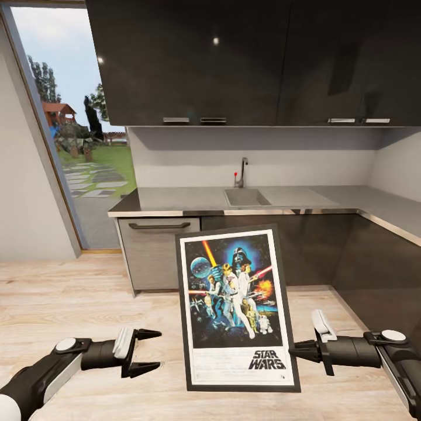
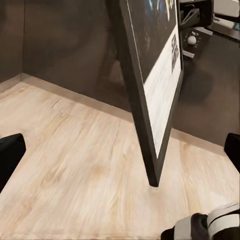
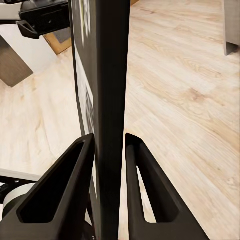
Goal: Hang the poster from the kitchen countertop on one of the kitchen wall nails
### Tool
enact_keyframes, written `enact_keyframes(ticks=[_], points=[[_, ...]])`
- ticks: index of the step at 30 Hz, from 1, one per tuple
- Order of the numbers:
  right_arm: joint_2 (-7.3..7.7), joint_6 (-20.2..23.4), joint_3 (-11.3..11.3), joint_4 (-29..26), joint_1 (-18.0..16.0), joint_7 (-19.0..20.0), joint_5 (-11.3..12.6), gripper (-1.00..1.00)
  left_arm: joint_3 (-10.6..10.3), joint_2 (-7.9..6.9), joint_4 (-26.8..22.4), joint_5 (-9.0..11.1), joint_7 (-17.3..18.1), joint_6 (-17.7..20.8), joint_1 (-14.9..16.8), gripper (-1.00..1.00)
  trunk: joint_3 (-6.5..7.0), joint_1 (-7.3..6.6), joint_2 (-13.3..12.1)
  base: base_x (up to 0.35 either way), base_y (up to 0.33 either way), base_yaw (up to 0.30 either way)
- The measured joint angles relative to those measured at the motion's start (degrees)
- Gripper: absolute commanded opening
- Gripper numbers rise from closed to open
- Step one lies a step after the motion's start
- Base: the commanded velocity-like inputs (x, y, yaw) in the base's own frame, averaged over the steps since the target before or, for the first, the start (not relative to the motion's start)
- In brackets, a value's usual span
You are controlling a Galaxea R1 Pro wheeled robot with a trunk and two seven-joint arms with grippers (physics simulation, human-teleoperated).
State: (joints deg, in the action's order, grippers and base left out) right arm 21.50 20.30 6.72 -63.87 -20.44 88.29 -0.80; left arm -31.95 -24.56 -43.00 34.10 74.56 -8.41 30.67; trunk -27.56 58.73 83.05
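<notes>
Lettering reading "STAR WARS" stood in black at the 5 o'clock corner of the poster (image 1: 237,307), under colourful figures on dark blue, inside a white border and a thin black frame. No other writing could be read.

At 8 o'clock in the head view the left hand (image 1: 147,352) reached in from the lower left edge, pointing toward 3 o'clock. Its two dark fingers (image 1: 144,334) were spread apart with nothing between them, and it hung near the poster's left edge without touching it. In the left wrist view the poster (image 2: 157,90) appeared steeply tilted, its lower corner hanging above the wooden floor (image 2: 75,165).

The poster was held upright in the air at the centre of the head view, in front of the kitchen worktop (image 1: 175,202) and off it, leaning slightly toward 11 o'clock. Behind it at 12 o'clock sat the sink (image 1: 245,197) with a slim tap (image 1: 241,172), below dark wall cabinets (image 1: 193,58).

At 4 o'clock the right hand (image 1: 295,349) came in from the right edge, pointing toward 9 o'clock, and met the poster's right edge low down. The right wrist view showed its fingers (image 3: 67,185) clamped on either side of the thin dark frame (image 3: 111,100), seen edge-on.
</notes>
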Motion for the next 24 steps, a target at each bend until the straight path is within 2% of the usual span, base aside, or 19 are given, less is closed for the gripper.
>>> enact_keyframes(ticks=[6,10,13,15,17,19,20,24], points=[[0.03,-0.04,0.03,-0.09,0.0,0.0,0.07,-1.0,0.94,-1.15,4.01,0.23,-0.12,-0.27,0.0,1.0,0.0,0.0,0.0,0.0,0.0,0.0],[0.01,-0.1,0.22,-0.17,0.0,0.0,0.34,-1.0,1.86,-1.18,8.28,0.5,-0.38,-2.94,0.0,1.0,0.0,0.0,0.0,0.0,0.0,0.0],[0.03,-0.15,0.37,-0.2,0.0,-0.05,0.36,-1.0,1.95,-0.5,12.11,0.95,-0.54,-4.89,0.0,1.0,0.0,0.0,0.0,0.0,0.0,0.0],[0.03,-0.17,0.47,-0.22,0.0,-0.1,0.32,-1.0,2.05,0.75,14.93,2.44,-0.62,-5.67,0.01,1.0,0.0,0.0,0.0,0.0,0.0,0.0],[0.03,-0.16,0.63,-0.22,0.0,-0.21,0.27,-1.0,2.09,1.84,19.66,6.6,-0.65,-7.08,0.01,1.0,0.0,0.0,0.0,0.0,0.0,0.0],[0.03,-0.17,0.69,-0.27,0.0,-0.27,0.26,-1.0,2.01,2.24,21.97,9.4,-0.67,-8.63,0.02,1.0,0.0,0.0,0.0,0.0,0.0,0.0],[0.04,-0.18,0.74,-0.31,0.0,-0.42,0.21,-1.0,1.96,3.15,24.97,13.08,-0.69,-11.32,0.02,1.0,0.0,0.0,0.0,0.0,0.0,0.0],[0.04,-0.22,0.79,-0.39,0.0,-0.57,0.17,-1.0,1.89,5.4,31.41,16.58,-0.7,-14.15,0.04,1.0,0.0,0.0,0.0,0.0,0.0,0.0]])
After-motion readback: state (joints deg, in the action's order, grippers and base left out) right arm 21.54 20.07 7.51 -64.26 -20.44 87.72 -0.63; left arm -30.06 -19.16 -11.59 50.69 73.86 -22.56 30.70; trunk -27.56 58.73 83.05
